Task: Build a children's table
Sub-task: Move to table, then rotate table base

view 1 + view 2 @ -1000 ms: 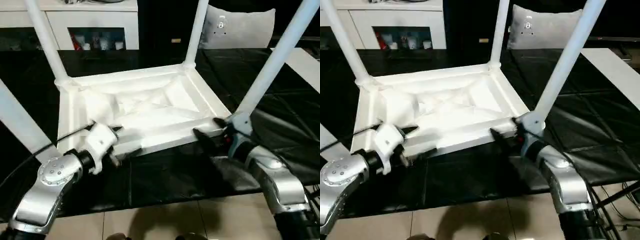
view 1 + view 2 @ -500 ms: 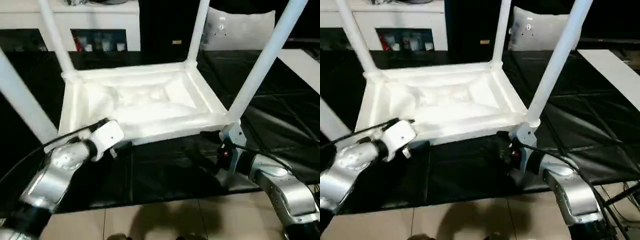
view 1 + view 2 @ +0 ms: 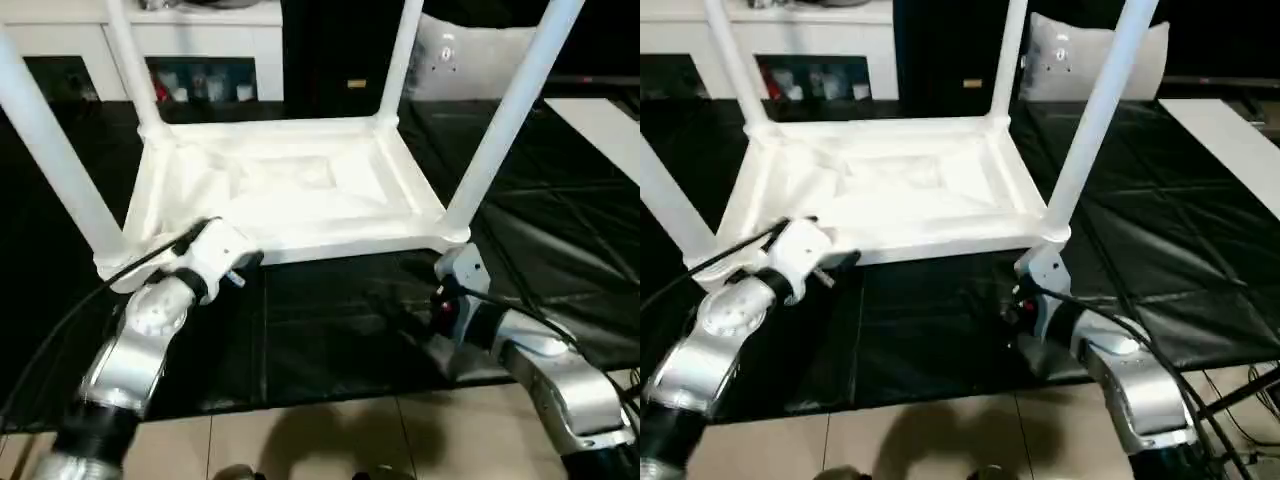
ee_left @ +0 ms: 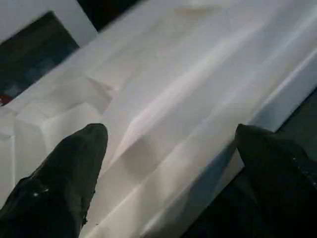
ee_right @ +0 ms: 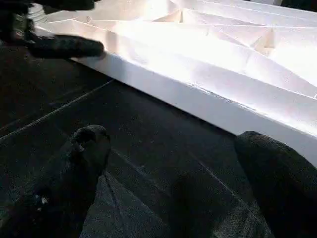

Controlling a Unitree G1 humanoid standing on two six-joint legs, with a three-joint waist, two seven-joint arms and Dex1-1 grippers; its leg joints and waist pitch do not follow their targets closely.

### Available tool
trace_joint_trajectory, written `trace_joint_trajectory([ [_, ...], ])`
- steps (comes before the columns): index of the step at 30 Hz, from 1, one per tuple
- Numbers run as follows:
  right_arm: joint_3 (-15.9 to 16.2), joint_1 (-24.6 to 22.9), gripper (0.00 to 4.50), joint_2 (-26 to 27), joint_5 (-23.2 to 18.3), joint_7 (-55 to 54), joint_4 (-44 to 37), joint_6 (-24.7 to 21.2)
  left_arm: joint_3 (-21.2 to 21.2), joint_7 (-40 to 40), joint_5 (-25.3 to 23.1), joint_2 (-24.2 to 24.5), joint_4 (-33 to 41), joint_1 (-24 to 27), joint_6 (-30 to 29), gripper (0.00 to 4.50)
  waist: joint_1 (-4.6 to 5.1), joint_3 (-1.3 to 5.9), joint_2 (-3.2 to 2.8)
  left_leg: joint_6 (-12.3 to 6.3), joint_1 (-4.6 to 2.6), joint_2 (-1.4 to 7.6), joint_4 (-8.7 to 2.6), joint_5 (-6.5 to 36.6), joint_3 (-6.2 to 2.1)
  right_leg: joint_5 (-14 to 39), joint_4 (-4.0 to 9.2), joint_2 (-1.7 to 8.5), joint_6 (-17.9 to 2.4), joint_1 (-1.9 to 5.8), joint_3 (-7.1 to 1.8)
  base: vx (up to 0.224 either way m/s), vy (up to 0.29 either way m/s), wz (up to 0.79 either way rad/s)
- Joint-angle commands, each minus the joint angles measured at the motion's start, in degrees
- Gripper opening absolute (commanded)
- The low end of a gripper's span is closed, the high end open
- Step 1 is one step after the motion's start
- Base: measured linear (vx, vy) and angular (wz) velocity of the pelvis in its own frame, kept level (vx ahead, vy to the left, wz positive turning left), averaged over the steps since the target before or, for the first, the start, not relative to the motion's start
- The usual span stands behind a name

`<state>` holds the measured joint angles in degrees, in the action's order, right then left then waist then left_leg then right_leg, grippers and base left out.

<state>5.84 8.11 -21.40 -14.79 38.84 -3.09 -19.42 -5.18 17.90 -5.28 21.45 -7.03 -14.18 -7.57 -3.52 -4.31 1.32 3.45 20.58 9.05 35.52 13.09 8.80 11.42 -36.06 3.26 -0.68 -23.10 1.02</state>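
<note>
The children's table (image 3: 290, 190) lies upside down on a black-covered surface (image 3: 330, 320), its ribbed underside facing up and all four white legs standing up from the corner sockets. It sits toward the middle of the surface, with its long near rim running roughly parallel to the surface's near edge and a strip of black cover bare between the two. One near leg (image 3: 55, 150) rises by the left side and the other near leg (image 3: 505, 110) by the right side; the two far legs stand at the back corners, the left one in front of a white cabinet (image 3: 200, 40) with glass doors.

The left gripper (image 4: 168, 148) is beside the table's near left corner, its jaws spread wide with nothing between them; in the left wrist view one black finger (image 4: 74, 163) lies over the ribbed underside and the other hangs past the rim. Whether either touches the plastic I cannot tell.

The right gripper (image 5: 168, 163) is low over the black cover just in front of the near right corner, jaws likewise wide and empty, apart from the table's rim. In the right wrist view the left gripper's dark finger shows along the far end of that rim.
</note>
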Motion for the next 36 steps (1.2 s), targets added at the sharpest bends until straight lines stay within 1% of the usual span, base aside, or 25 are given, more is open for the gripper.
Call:
trace_joint_trajectory([
  [1, -1.1, -0.3, 4.50, 0.1, 0.5, -0.9, -0.1, 0.4, 3.1, -1.0, 3.5, -1.0, 4.4, 2.8, 0.9, 4.47, -0.32, 3.41, -0.76, -2.23, 0.22, 3.40, -4.95, 8.6, -1.08, 8.6, 4.54, 4.33, -13.3, 2.77, -2.29, 0.000, 0.000, 0.00],
  [2, -1.1, -0.5, 4.50, 0.5, 0.3, -1.1, -0.3, 0.3, 5.4, -0.8, 6.8, -1.9, 8.4, 6.6, 1.9, 4.47, -0.21, 3.09, -0.74, -2.16, 0.44, 3.43, -5.13, 9.7, -1.12, 10.1, 4.70, 4.33, -12.9, 2.75, -2.29, 0.000, 0.000, 0.00],
  [3, -1.1, -0.5, 4.50, 0.7, 0.2, -1.1, -0.4, 0.2, 6.2, -0.9, 7.8, -2.2, 9.7, 7.9, 2.3, 4.47, -0.23, 3.19, -0.82, -2.00, 0.39, 3.58, -5.07, 10.1, -1.20, 10.1, 4.55, 4.60, -13.2, 2.85, -2.34, 0.000, 0.000, 0.00],
  [4, -0.8, -0.8, 4.50, 0.9, 0.1, -1.0, -0.7, 0.2, 8.5, -1.8, 9.6, -3.0, 12.2, 11.1, 2.8, 4.47, -0.06, 2.93, -0.89, -1.96, 0.45, 3.59, -5.25, 11.2, -1.14, 11.5, 4.89, 4.38, -12.8, 2.63, -2.30, 0.000, 0.000, 0.00],
  [5, -0.7, -0.9, 4.50, 1.0, 0.0, -1.0, -0.8, 0.2, 9.5, -2.2, 10.3, -3.5, 13.1, 12.4, 3.1, 4.47, 0.19, 2.86, -0.82, -2.13, 0.47, 3.55, -5.31, 12.3, -1.13, 12.7, 5.00, 4.24, -12.5, 2.58, -2.30, 0.000, 0.000, 0.00],
  [6, -0.5, -1.1, 4.50, 1.2, -0.1, -1.1, -1.1, 0.2, 10.8, -2.7, 11.0, -4.1, 14.3, 14.4, 4.1, 4.47, 0.16, 2.53, -0.85, -2.21, 0.34, 3.50, -5.44, 13.7, -1.08, 14.9, 5.36, 4.03, -11.5, 2.22, -2.35, 0.000, 0.000, 0.00],
  [7, -0.3, -1.4, 4.50, 1.4, -0.3, -1.2, -1.5, 0.2, 12.2, -3.3, 11.6, -5.0, 16.0, 17.4, 6.0, 4.47, 0.11, 2.51, -0.82, -2.14, 0.36, 3.53, -5.45, 14.1, -1.18, 15.7, 5.38, 4.08, -11.1, 2.27, -2.30, 0.000, 0.000, 0.00],
  [8, -0.1, -1.5, 4.50, 1.4, -0.3, -1.2, -1.6, 0.2, 12.6, -3.5, 11.9, -5.3, 16.7, 18.5, 6.7, 4.47, 0.07, 2.37, -0.73, -2.18, 0.50, 3.58, -5.61, 14.5, -1.18, 17.1, 5.63, 4.11, -10.2, 2.24, -2.40, 0.000, 0.000, 0.00],
  [9, 0.1, -1.6, 4.50, 1.6, -0.4, -1.3, -1.7, 0.1, 13.3, -3.3, 12.6, -5.8, 17.5, 20.4, 10.1, 4.47, -0.01, 2.42, -0.78, -2.15, 0.38, 3.61, -5.65, 14.6, -1.26, 17.5, 5.65, 4.06, -9.8, 2.16, -2.40, 0.000, 0.000, 0.00],
  [10, 0.2, -1.6, 4.50, 1.6, -0.4, -1.3, -1.8, 0.1, 14.1, -4.1, 12.1, -6.1, 17.7, 21.9, 12.1, 4.47, -0.06, 2.20, -0.70, -2.08, 0.21, 3.67, -5.78, 15.8, -1.25, 18.9, 5.95, 3.97, -8.8, 1.77, -2.44, 0.000, 0.000, 0.00],
  [11, 0.3, -1.7, 4.50, 1.8, -0.4, -1.4, -1.9, 0.0, 14.9, -4.8, 11.7, -6.4, 17.9, 23.3, 14.0, 4.47, -0.13, 2.20, -0.82, -2.08, 0.25, 3.74, -5.85, 15.8, -1.35, 18.5, 5.90, 3.97, -8.7, 1.77, -2.42, 0.000, 0.000, 0.00],
  [12, 0.4, -1.7, 4.50, 1.9, -0.4, -1.3, -2.0, 0.0, 15.8, -5.7, 11.4, -6.9, 17.9, 24.2, 14.9, 4.47, -0.01, 2.21, -0.87, -1.94, 0.49, 3.83, -5.95, 15.6, -1.42, 17.0, 5.76, 3.93, -8.5, 1.91, -2.39, 0.000, 0.000, 0.00],
  [13, 0.4, -1.7, 4.50, 1.9, -0.4, -1.2, -2.0, 0.0, 16.4, -6.5, 11.3, -7.4, 17.8, 24.5, 14.9, 4.47, 0.02, 2.18, -0.83, -1.90, 0.44, 3.78, -5.96, 15.6, -1.36, 16.5, 5.75, 3.85, -8.3, 1.83, -2.40, 0.000, 0.000, 0.00],
  [14, 0.4, -1.6, 4.50, 2.0, -0.4, -1.2, -2.0, -0.1, 17.8, -8.5, 11.0, -8.2, 17.1, 24.6, 14.7, 4.47, -0.06, 2.22, -0.99, -1.80, 0.26, 3.76, -5.93, 15.3, -1.33, 15.4, 5.68, 3.81, -8.4, 1.73, -2.38, 0.000, 0.000, 0.00],
  [17, 0.4, -1.4, 4.50, 2.1, -0.4, -1.2, -2.0, -0.6, 20.7, -12.4, 11.2, -9.7, 15.7, 24.0, 12.5, 4.47, 0.06, 2.24, -0.83, -1.73, 0.44, 3.69, -5.93, 14.0, -1.34, 12.7, 5.46, 3.80, -8.6, 2.00, -2.28, 0.000, 0.000, 0.00],
  [19, 0.3, -1.3, 4.50, 2.3, -0.5, -1.3, -2.0, -0.9, 20.8, -12.4, 11.3, -9.3, 15.0, 23.1, 12.1, 4.47, 0.16, 2.23, -0.84, -1.72, 0.43, 3.61, -5.91, 13.8, -1.35, 12.7, 5.56, 3.82, -8.5, 1.98, -2.26, 0.000, 0.000, 0.00],
  [20, 0.3, -1.1, 4.50, 2.5, -0.7, -1.5, -1.9, -1.3, 20.5, -11.5, 11.4, -8.2, 13.8, 21.8, 12.4, 4.47, 0.10, 2.24, -0.46, -2.01, 0.41, 3.56, -5.90, 13.2, -1.35, 13.1, 5.57, 3.86, -8.2, 1.98, -2.28, 0.000, 0.000, 0.00],
  [22, 0.5, -0.7, 4.50, 2.8, -0.8, -1.9, -1.6, -1.7, 20.6, -10.6, 11.9, -6.7, 11.6, 19.5, 12.3, 4.47, -0.01, 2.34, -0.77, -1.97, 0.10, 3.47, -5.87, 12.9, -1.32, 13.1, 5.59, 3.79, -7.8, 1.71, -2.31, 0.000, 0.000, 0.00],
  [25, 0.7, -0.2, 4.50, 3.6, -0.4, -2.9, -0.9, -2.2, 21.9, -10.4, 12.4, -4.7, 7.6, 15.1, 11.3, 4.47, 0.06, 2.61, -0.75, -1.62, 0.16, 3.40, -5.75, 10.7, -1.31, 9.0, 5.10, 3.79, -8.6, 1.95, -2.19, 0.000, 0.000, 0.00],
  [26, 0.7, -0.2, 4.50, 3.6, -0.3, -3.1, -0.8, -2.3, 22.1, -10.5, 12.5, -4.6, 7.2, 14.6, 11.1, 4.47, 0.11, 2.71, -0.83, -1.63, 0.17, 3.38, -5.66, 9.5, -1.32, 7.1, 4.86, 3.83, -9.2, 2.07, -2.17, 0.000, 0.000, 0.00],
  [27, 0.6, 0.1, 4.50, 4.0, 0.3, -4.1, 0.0, -2.5, 22.9, -11.1, 12.6, -4.1, 5.2, 12.4, 10.1, 4.47, 0.12, 2.78, -0.84, -1.62, 0.17, 3.43, -5.62, 9.0, -1.33, 6.2, 4.76, 3.89, -9.5, 2.16, -2.14, 0.000, 0.000, 0.00],
  [28, 0.4, 0.6, 4.50, 4.5, 1.1, -5.8, 1.2, -2.9, 23.7, -11.2, 13.2, -3.5, 2.9, 9.8, 9.3, 4.47, 0.20, 2.91, -0.95, -1.38, 0.09, 3.13, -5.45, 7.6, -1.19, 4.5, 4.55, 3.78, -10.3, 2.19, -2.09, 0.000, 0.000, 0.00],
  [33, -1.9, 2.5, 4.50, 6.2, 3.2, -11.8, 6.1, -3.8, 23.3, -6.6, 16.5, -1.3, -3.3, 4.4, 8.0, 4.47, 0.16, 3.12, -0.96, -0.64, -0.03, 3.08, -5.35, 6.6, -1.04, 3.5, 4.34, 3.98, -11.6, 2.36, -2.11, 0.000, 0.000, 0.00],
  [34, -2.3, 2.9, 4.50, 6.4, 3.5, -12.7, 6.9, -3.8, 23.1, -5.8, 16.9, -0.9, -4.2, 3.7, 7.3, 4.47, 0.16, 3.40, -0.90, -0.65, -0.09, 3.07, -5.18, 5.1, -0.98, 1.1, 3.95, 3.98, -12.2, 2.54, -2.05, 0.000, 0.000, 0.00],
  [36, -3.2, 4.2, 4.50, 6.9, 4.3, -15.4, 9.4, -4.1, 23.0, -3.5, 17.8, 0.0, -6.6, 1.9, 6.3, 4.47, 0.23, 3.37, -0.59, -0.72, -0.17, 2.91, -5.16, 4.5, -0.76, 0.9, 3.99, 3.89, -12.5, 2.47, -2.02, 0.000, 0.000, 0.00],
])
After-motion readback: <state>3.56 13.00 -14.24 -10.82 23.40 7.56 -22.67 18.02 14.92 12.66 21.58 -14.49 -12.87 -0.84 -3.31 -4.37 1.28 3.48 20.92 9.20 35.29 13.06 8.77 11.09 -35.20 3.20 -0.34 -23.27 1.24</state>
